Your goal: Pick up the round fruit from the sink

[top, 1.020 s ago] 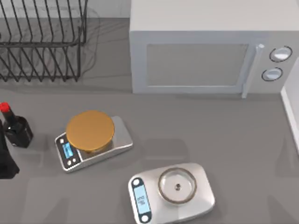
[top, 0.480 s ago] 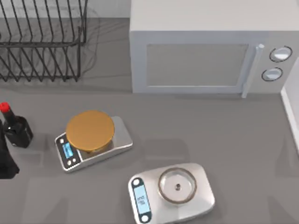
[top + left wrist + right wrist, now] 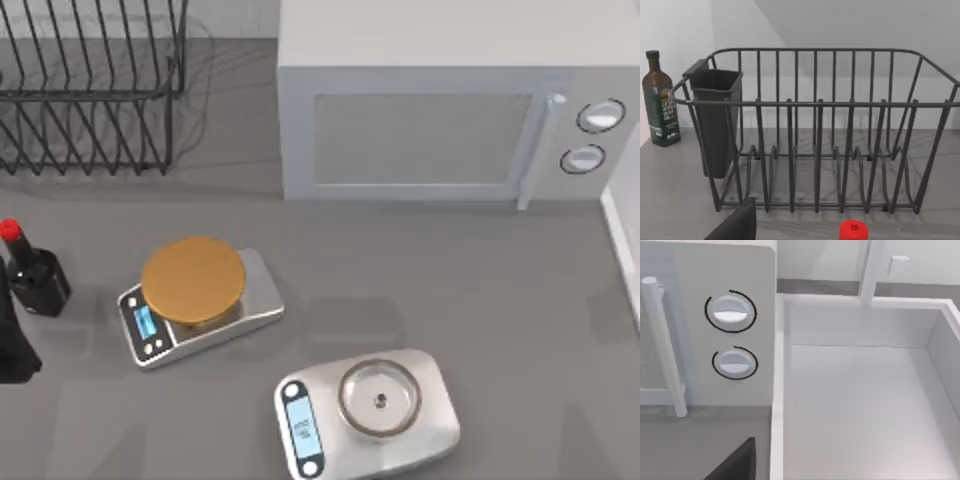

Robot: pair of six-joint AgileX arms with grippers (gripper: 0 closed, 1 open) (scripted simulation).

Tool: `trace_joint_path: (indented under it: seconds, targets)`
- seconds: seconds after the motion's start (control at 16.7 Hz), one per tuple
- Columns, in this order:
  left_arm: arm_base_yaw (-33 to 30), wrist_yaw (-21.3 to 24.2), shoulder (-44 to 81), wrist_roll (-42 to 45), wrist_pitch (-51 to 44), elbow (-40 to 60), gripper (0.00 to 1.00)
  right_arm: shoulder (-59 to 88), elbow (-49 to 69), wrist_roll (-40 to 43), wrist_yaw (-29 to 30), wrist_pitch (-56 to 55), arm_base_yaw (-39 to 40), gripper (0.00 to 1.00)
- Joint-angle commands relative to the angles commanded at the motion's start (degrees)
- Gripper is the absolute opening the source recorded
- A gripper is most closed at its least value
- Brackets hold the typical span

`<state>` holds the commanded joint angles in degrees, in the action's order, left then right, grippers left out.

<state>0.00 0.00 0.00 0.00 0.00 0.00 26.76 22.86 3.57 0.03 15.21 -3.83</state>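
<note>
The round fruit is out of view. The white sink [image 3: 855,390] lies just right of the microwave [image 3: 715,330], and the stretch of its basin that shows is bare. Its rim [image 3: 628,240] runs along the table's right edge in the top view. A dark part of my right gripper [image 3: 735,462] pokes into the right wrist view, over the counter beside the sink's near corner. My left arm [image 3: 14,345] stays parked at the table's left edge by the dark bottle [image 3: 38,280], and a dark part of my left gripper [image 3: 735,225] shows facing the dish rack [image 3: 815,140].
A grey microwave [image 3: 440,120] stands at the back. The wire dish rack [image 3: 90,90] with a cutlery cup [image 3: 715,120] is back left, beside an oil bottle [image 3: 659,100]. A scale with an orange-brown disc [image 3: 195,285] and a silver scale [image 3: 370,405] sit in front.
Nothing on the table has moved. A faint shadow on the counter near the right edge has drifted toward the back.
</note>
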Motion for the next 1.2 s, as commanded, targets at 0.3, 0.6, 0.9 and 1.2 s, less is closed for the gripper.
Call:
trace_joint_path:
  seconds: [0.3,0.6,0.9,1.2]
  targets:
    - [0.0,0.0,0.0,0.0,0.0,0.0,1.00,30.6,22.5,3.5,0.0,14.9,-3.8,1.00]
    - [0.0,0.0,0.0,0.0,0.0,0.0,1.00,62.0,45.1,7.0,0.1,29.7,-7.5,1.00]
    - [0.0,0.0,0.0,0.0,0.0,0.0,1.00,85.4,62.2,9.6,0.1,40.8,-10.3,1.00]
    - [0.0,0.0,0.0,0.0,0.0,0.0,1.00,94.5,69.2,10.7,0.1,45.5,-11.5,1.00]
